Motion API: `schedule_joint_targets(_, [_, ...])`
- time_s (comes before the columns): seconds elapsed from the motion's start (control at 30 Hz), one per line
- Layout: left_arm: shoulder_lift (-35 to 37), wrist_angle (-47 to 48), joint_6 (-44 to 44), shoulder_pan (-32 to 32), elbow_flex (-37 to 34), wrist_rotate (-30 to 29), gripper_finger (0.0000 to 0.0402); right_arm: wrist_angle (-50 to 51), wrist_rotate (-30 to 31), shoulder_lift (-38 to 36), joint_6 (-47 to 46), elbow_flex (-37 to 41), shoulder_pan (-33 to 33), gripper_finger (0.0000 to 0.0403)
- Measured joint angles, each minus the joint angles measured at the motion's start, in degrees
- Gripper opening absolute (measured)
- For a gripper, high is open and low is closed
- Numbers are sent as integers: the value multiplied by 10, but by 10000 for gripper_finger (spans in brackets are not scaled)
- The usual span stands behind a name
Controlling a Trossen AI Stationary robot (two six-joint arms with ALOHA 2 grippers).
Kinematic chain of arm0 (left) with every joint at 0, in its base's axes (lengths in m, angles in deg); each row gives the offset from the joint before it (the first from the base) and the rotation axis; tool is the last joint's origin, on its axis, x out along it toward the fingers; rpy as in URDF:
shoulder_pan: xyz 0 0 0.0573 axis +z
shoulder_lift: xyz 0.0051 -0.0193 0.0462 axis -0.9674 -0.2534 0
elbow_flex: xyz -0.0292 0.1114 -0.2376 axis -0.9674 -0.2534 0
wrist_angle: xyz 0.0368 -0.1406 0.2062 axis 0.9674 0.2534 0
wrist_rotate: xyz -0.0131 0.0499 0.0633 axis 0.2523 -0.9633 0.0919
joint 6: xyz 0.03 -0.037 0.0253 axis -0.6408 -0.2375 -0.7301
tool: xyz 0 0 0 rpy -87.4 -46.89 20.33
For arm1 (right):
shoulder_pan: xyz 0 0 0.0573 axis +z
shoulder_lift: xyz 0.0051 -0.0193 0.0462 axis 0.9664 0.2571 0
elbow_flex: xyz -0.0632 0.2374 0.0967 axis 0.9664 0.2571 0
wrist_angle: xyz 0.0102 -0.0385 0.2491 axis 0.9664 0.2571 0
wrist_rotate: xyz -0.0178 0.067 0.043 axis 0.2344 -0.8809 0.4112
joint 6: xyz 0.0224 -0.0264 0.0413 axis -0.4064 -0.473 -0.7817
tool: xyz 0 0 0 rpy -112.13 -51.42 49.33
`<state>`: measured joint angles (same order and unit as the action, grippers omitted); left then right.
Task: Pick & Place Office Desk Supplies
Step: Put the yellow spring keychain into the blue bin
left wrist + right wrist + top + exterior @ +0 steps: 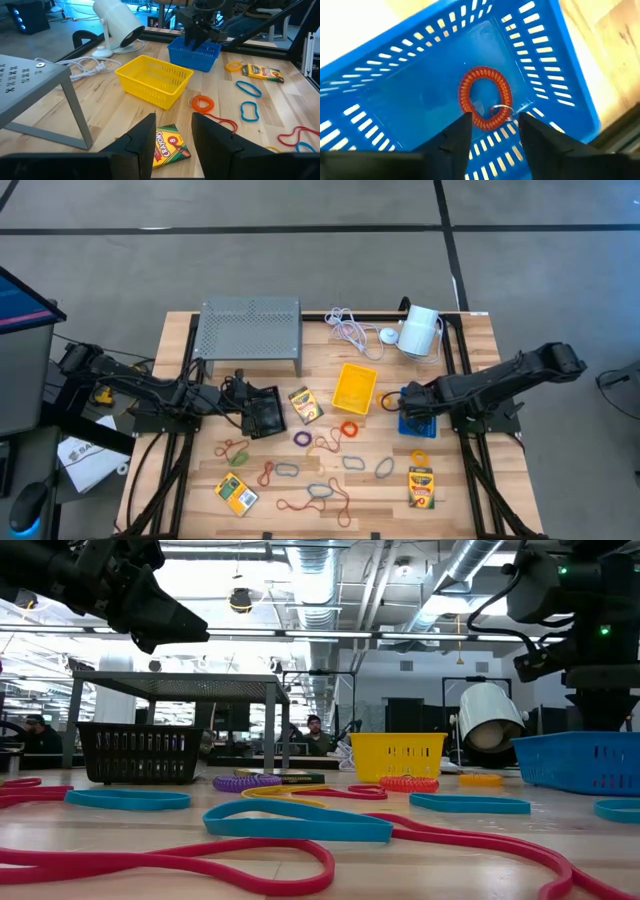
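Observation:
My right gripper hangs open over the blue bin, pointing steeply down. An orange coiled loop lies flat on the bin's floor just ahead of the fingertips, apart from them as far as I can see. At the table's left, my left gripper stands open and nearly level over the black bin, with nothing between its fingers. A crayon box lies on the table just ahead of it. The yellow bin stands between the two arms. Several coloured band loops lie on the near half of the table.
A grey perforated stand stands at the far left. A white cable and a white cylinder lie at the far edge. Two more crayon boxes lie near the front, one at the left and one at the right.

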<state>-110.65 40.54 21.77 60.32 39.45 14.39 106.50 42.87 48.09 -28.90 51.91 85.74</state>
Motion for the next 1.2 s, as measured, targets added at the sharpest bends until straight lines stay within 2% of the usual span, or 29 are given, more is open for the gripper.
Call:
schedule_joint_targets(0.1, [0,0,0,0,0,0,123,27,0,-15,-9,-23,7,180])
schedule_joint_targets(0.23, [0,7,0,0,0,0,123,48,0,-42,-8,-62,18,184])
schedule_joint_targets(0.47, [0,13,0,0,0,0,123,-33,0,-54,71,-105,25,161])
schedule_joint_targets(0.8, [0,13,0,0,0,0,123,-86,0,31,186,-140,-10,133])
schedule_joint_targets(1.2, [0,13,0,0,0,0,123,-94,0,150,283,-183,-50,167])
